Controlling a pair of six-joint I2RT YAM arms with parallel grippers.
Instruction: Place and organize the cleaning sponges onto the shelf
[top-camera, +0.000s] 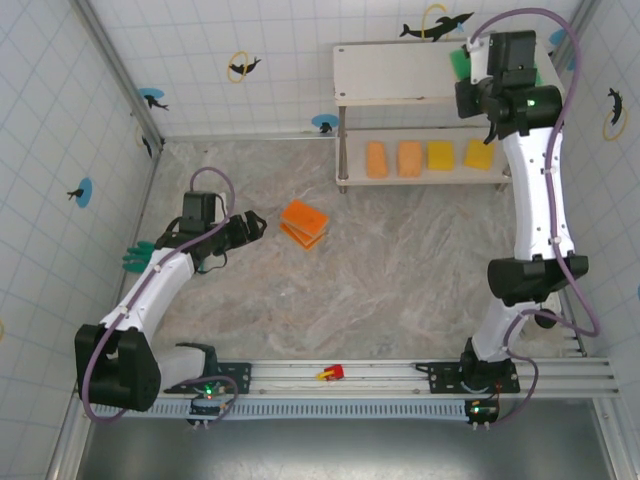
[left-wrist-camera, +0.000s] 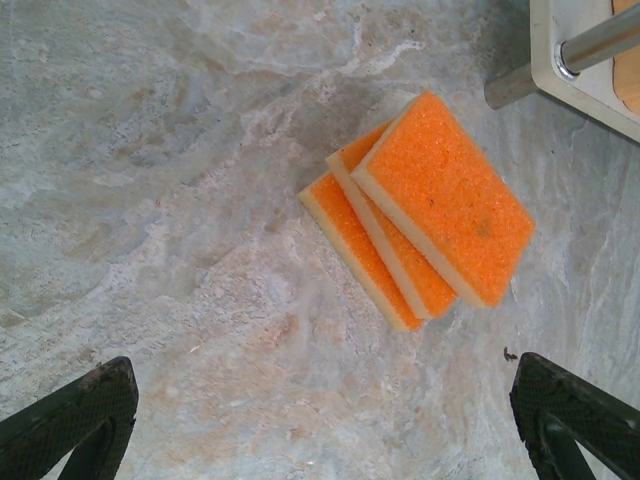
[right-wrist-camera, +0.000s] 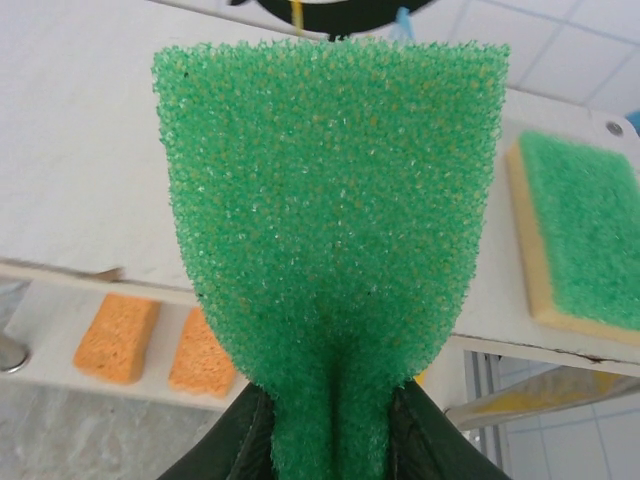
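Marble table (top-camera: 400, 295), orange sponges (top-camera: 304, 223) (three, stacked), shelf (top-camera: 390, 75)

1. Table (top-camera: 400, 270): marbled grey-beige top. The left wrist view shows its veined surface (left-wrist-camera: 150, 200) close up.
2. Green rubber glove (top-camera: 137, 255): lies at the table's left edge, against the left wall.
3. Small red object (top-camera: 330, 374): has a yellow part and rests on the metal rail (top-camera: 380, 378) along the near edge.
4. Walls (top-camera: 200, 50): white tiles with a thin blue grid.
5. Wall decals: a black dolphin silhouette (top-camera: 435, 27) with a yellow ring, a second such figure (top-camera: 243, 67), and blue discs (top-camera: 152, 97) bearing dark shapes.
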